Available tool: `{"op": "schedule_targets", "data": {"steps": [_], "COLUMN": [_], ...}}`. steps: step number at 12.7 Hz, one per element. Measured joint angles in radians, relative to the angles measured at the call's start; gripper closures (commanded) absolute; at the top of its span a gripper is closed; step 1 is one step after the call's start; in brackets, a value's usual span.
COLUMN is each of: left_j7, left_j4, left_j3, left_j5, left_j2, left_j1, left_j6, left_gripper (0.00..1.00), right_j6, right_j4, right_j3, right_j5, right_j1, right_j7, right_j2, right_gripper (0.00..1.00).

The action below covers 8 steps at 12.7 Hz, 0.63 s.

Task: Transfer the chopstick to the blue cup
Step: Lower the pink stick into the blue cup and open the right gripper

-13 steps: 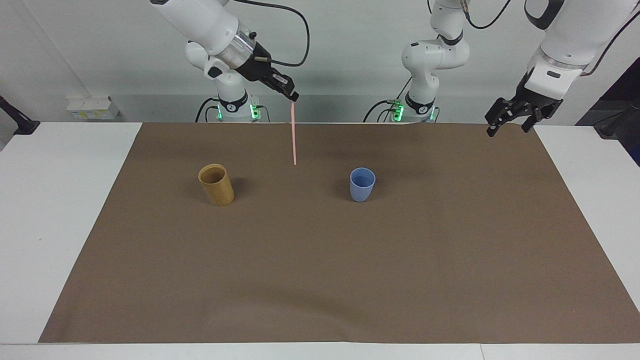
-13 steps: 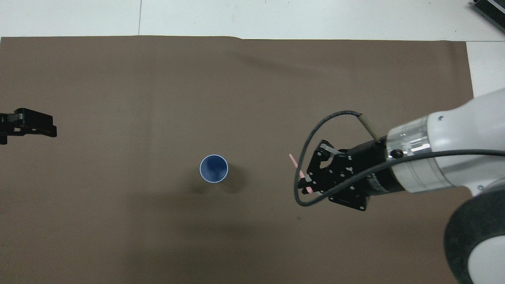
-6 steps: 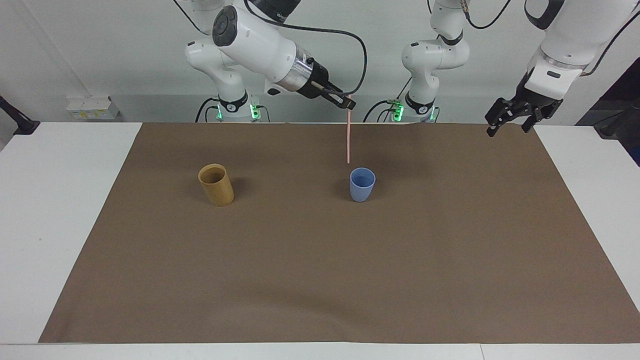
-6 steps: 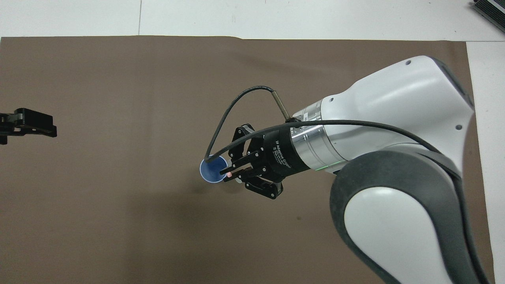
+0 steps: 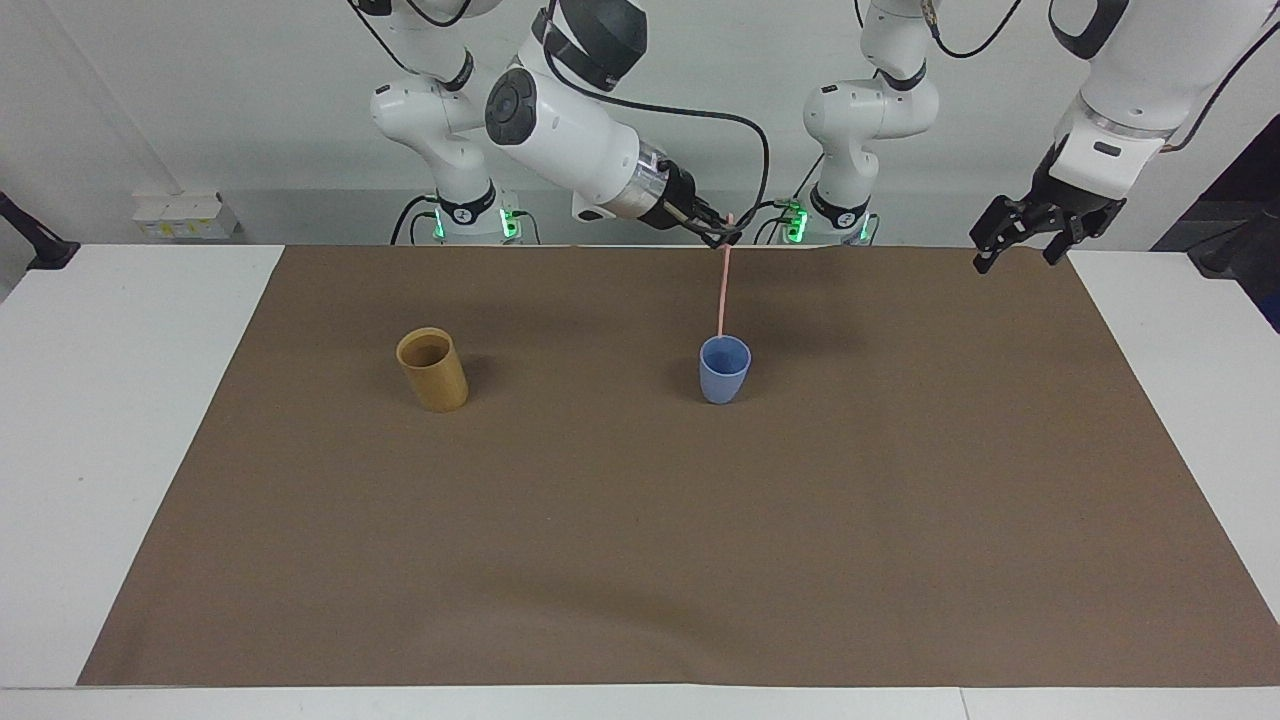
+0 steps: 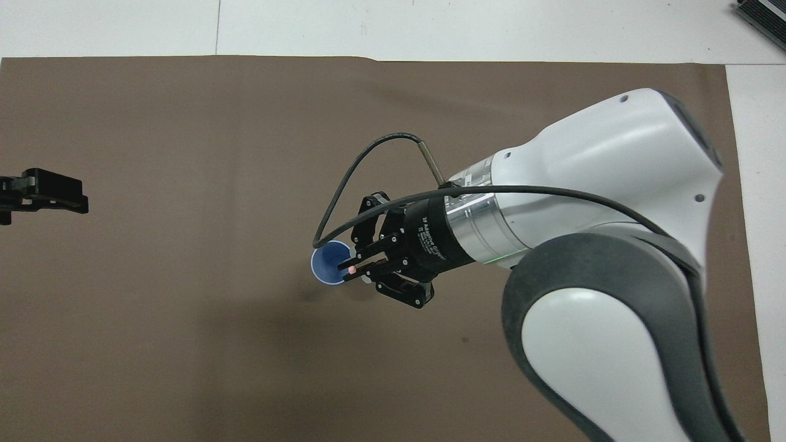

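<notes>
Chopstick (image 5: 723, 290) hangs nearly upright from the right gripper (image 5: 728, 232), whose fingertips are clenched on its upper end. In the overhead view only the pink top end (image 6: 351, 269) shows between those tips, right over the mouth of the blue cup (image 6: 329, 263). In the facing view the stick's lower tip sits at the cup's rim (image 5: 725, 342); whether it has passed below the rim cannot be told.

Outward from the grip, the right arm (image 5: 570, 130) slants down from its base at the robots' edge, a black cable (image 6: 362, 178) looping over the wrist. The blue cup stands upright near the middle of the brown mat (image 5: 640, 560), with bare mat all round it. The tan cup (image 5: 432, 370) stands upright well apart from it, toward the right arm's end of the table, at about the same distance from the robots.

The left gripper (image 5: 1020, 240) waits with its fingers spread apart and nothing between them, raised over the mat toward the left arm's end. The mat covers most of the white table (image 5: 110, 420), leaving white strips at both ends and a thin strip along the edge farthest from the robots. A wide stretch of mat farther from the robots than the two cups lies open.
</notes>
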Motion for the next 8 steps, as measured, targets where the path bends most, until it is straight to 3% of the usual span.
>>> {"op": "schedule_targets", "data": {"steps": [8], "left_j7": [0.000], "left_j4": [0.000], "left_j3": [0.000], "left_j5": [0.000], "left_j2": [0.000], "left_j1": [0.000], "left_j6": [0.000], "left_gripper": [0.00], "right_j6": [0.111], "right_j4": [-0.081], "right_j3": [0.001], "right_j5": [0.025], "right_j1": [0.043], "right_j7": [-0.010], "right_j2": [0.036], "right_gripper": [1.00]}}
